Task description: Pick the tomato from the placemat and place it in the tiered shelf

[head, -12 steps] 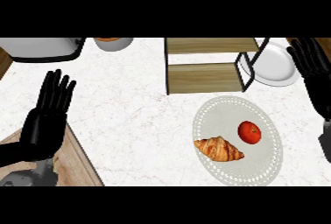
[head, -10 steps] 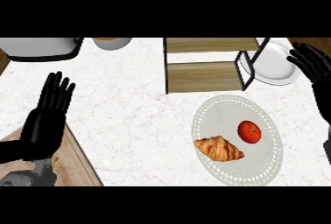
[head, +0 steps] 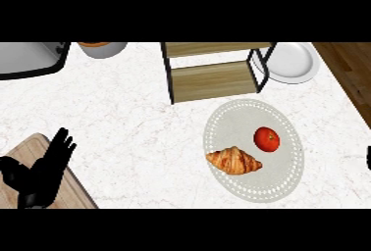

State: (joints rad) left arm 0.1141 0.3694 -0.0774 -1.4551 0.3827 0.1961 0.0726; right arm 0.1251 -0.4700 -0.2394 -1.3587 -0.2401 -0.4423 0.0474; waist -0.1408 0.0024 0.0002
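Observation:
A red tomato (head: 267, 139) lies on the pale oval placemat (head: 239, 122) right of centre, with a croissant (head: 233, 160) just below and left of it. Behind the placemat stands the tiered shelf (head: 214, 78), a black frame with wooden boards. My left hand (head: 43, 171) rests open at the lower left, fingers up, far from the tomato. Only a dark sliver of my right hand (head: 369, 159) shows at the right edge, to the right of the placemat and apart from it.
A white plate (head: 293, 62) sits right of the shelf. An orange-filled bowl (head: 101, 48) and a grey appliance (head: 29, 59) stand at the back left. A wooden cutting board (head: 72, 191) lies under my left hand. The counter ends at the right, where the wooden floor (head: 355, 68) shows.
My right hand has dropped from the upper right beside the shelf down to the right edge, nearly out of view. My left hand sits lower in the view. Tomato and croissant lie as before.

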